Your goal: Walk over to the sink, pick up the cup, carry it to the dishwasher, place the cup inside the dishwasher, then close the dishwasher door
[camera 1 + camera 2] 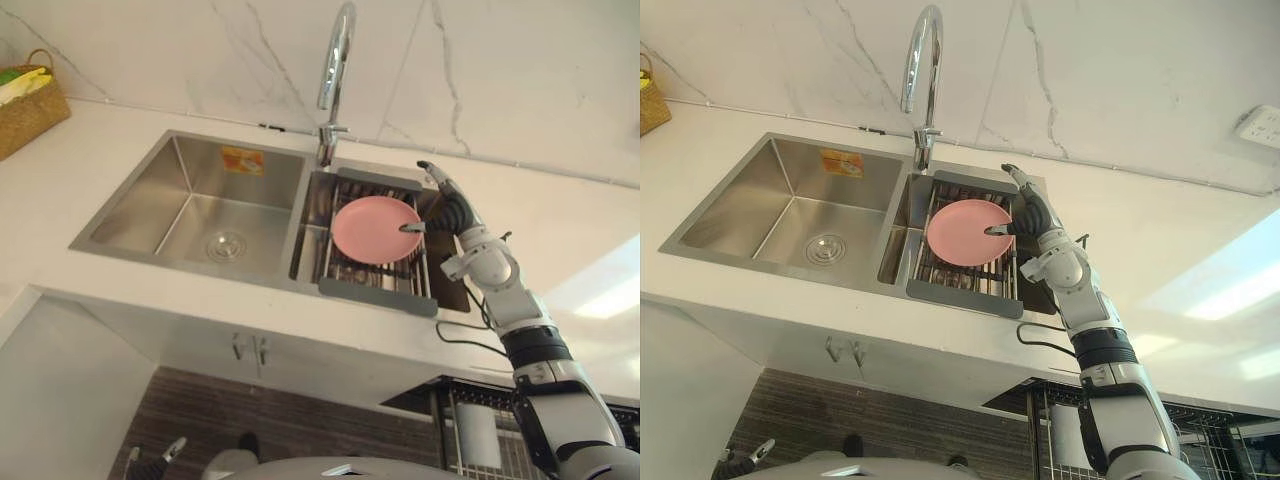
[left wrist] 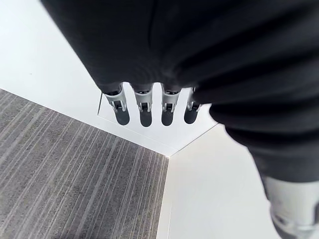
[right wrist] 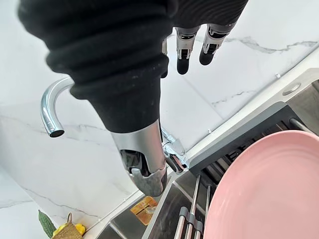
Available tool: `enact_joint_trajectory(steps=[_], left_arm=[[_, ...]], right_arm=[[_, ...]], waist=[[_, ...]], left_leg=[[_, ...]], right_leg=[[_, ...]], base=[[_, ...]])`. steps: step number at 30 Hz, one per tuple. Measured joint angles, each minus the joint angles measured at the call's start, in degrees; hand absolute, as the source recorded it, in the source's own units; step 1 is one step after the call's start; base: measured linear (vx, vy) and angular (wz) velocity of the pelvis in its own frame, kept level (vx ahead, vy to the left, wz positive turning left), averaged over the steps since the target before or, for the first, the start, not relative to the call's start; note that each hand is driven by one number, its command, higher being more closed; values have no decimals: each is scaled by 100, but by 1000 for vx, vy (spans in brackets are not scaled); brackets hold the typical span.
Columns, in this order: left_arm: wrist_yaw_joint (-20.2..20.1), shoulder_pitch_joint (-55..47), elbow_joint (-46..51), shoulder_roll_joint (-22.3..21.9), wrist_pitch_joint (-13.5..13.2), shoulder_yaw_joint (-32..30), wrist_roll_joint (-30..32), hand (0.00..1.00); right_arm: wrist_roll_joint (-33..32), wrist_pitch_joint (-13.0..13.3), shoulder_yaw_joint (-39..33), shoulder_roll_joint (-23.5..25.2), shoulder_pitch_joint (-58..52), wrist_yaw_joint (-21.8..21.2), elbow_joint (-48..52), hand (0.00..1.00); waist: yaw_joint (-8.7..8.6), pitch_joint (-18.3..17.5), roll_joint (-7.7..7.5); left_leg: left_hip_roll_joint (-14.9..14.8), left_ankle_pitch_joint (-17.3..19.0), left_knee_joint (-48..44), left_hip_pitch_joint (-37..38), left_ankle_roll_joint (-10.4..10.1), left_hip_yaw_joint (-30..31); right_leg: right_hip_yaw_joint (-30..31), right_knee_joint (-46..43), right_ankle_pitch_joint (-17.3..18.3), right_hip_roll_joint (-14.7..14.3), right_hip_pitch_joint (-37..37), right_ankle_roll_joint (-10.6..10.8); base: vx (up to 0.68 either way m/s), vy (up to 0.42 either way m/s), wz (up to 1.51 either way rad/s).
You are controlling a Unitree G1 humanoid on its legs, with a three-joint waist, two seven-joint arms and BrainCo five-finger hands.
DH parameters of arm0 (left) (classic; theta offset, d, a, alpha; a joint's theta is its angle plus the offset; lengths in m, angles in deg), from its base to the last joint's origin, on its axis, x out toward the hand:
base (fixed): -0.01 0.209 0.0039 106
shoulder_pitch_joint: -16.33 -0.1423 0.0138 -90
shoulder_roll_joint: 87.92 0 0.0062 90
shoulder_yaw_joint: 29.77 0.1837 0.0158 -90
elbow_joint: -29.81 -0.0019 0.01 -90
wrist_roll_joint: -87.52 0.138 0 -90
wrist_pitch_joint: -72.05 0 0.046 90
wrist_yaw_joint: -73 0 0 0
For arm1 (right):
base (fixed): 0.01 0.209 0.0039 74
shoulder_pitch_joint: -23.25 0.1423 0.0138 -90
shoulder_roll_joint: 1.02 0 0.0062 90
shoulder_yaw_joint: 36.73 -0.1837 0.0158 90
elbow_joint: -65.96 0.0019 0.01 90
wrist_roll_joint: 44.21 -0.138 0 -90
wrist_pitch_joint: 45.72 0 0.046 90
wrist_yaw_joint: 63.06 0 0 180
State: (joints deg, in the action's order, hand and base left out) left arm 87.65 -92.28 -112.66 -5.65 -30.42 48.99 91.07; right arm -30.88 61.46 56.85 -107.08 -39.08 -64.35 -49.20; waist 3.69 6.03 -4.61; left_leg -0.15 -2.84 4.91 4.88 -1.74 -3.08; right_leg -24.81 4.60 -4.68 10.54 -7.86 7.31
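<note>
Right hand (image 1: 448, 208): open, fingers straight, thumb over pink plate (image 1: 370, 230) rim.
Pink plate: flat on rack (image 1: 375, 297) in sink (image 1: 190, 200).
Left hand (image 2: 143, 102): relaxed, empty.
Risk: a shallow pinch could let the plate slip.

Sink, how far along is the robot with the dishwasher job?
Reaching the sink looks done. The right hand is open beside the pink plate on the rack, thumb at its rim, gripping nothing. The left hand hangs idle. Pickup, carrying, loading and closing up remain.
</note>
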Motion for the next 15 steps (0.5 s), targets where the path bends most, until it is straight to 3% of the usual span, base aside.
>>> enact_joint_trajectory(steps=[2,8,12,14,15], left_arm=[[1,1,0,0,0,-1,0,0],[1,2,4,0,1,-1,-1,0],[1,0,4,1,4,1,-2,0],[6,1,4,7,4,2,-2,0],[3,4,1,10,3,11,61,0]], right_arm=[[127,-11,-2,0,0,18,8,0],[1642,-11,7,-51,0,146,496,0],[1776,-129,37,-167,-2,64,648,0],[1190,-424,40,-202,-21,-265,640,0],[-723,-474,42,-212,-244,-1488,632,0]], waist=[[-14,0,0],[-66,-3,-8],[-76,-20,-39],[-90,-39,-68],[-153,-66,-106]], left_leg=[[-8,2,0,10,-2,-24],[-57,25,0,9,-23,-139],[-58,27,0,9,-22,-167],[-55,28,0,11,-22,-168],[-59,28,-1,24,-22,-182]], right_leg=[[30,0,-5,-7,2,-5],[147,1,-15,-48,52,-21],[187,1,-20,-50,100,-27],[191,1,-20,-48,100,-27],[203,0,-35,-50,89,-32]], base=[[-9,-1,-9],[-14,-6,-10],[3,-3,-6],[0,0,0],[0,0,0]])
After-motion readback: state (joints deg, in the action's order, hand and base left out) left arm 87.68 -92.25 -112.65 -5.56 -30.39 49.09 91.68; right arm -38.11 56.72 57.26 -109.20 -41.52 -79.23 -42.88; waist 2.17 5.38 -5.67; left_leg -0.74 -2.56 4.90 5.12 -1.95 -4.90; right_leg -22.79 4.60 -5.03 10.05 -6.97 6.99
